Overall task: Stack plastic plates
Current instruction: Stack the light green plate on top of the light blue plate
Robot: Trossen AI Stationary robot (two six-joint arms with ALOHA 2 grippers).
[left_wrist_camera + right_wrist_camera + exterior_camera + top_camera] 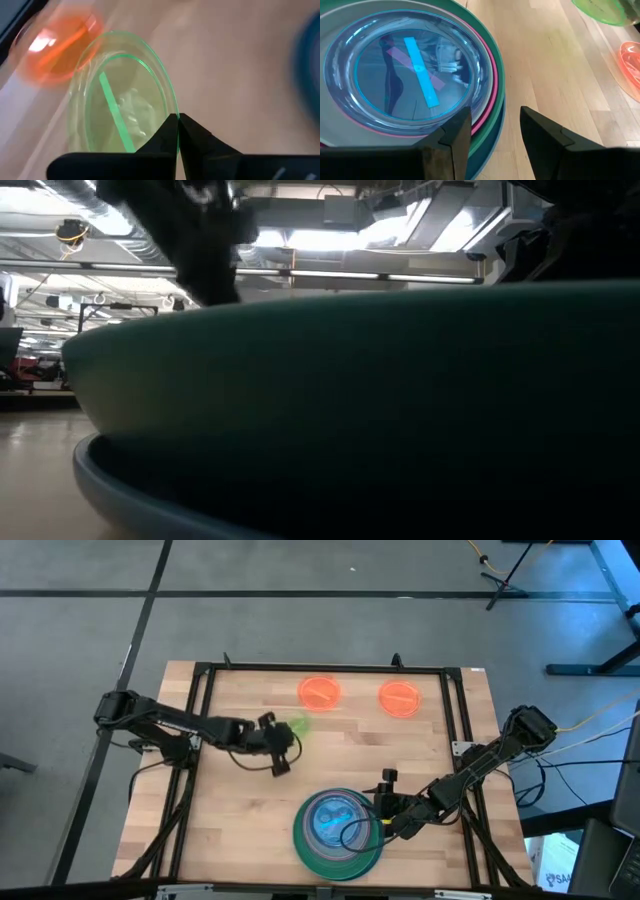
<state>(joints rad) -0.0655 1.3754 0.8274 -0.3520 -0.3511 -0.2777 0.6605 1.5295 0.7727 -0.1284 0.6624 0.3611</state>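
At the left of the high view the left arm reaches from the table's edge toward the middle, and its left gripper (281, 743) holds a small neon green plate (296, 726) just left of centre. In the left wrist view the two dark fingers (167, 137) are pinched together on the rim of this green plate (127, 107); gripping the thin edge is probably the only way to pick up such a flat disc, and it leaves the plate tilted and ready to be carried. Beyond it, in the upper middle of the high view, two orange plates (320, 692) (400, 697) lie flat and apart near the far edge of the table (240, 820), untouched and waiting their turn. In the lower middle sits the stack (338, 832), with the large plates at the bottom, pink and teal rims showing above them, and a clear blue plate (407, 72) on top; building from large to small keeps the pile stable. The low view is almost filled by the stack's dark side, so it adds little. Just right of the stack rests the right gripper (386, 808), its fingers apart and empty in the right wrist view, apparently parked close by after placing or steadying.
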